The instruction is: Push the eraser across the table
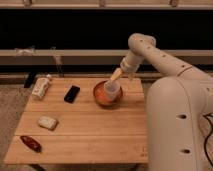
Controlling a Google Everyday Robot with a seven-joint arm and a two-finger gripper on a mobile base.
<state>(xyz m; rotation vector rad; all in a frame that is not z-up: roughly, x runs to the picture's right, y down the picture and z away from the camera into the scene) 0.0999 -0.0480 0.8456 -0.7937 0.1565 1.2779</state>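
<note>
The eraser [72, 93] lies flat on the far-left part of the surface [90, 135], near an orange bowl [101, 99] holding a pale cup [113, 90]; the pincer [115, 76] hangs wide just above that cup, apart from the eraser.

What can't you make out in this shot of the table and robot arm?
All in the camera view:
Gripper, above the bowl: whether it touches the white cup there is too small to tell.
Table: right edge hidden by the robot's body.
Packet at the far left corner: label too blurred to read.
Dark thing behind the table: too dim to identify.
</note>
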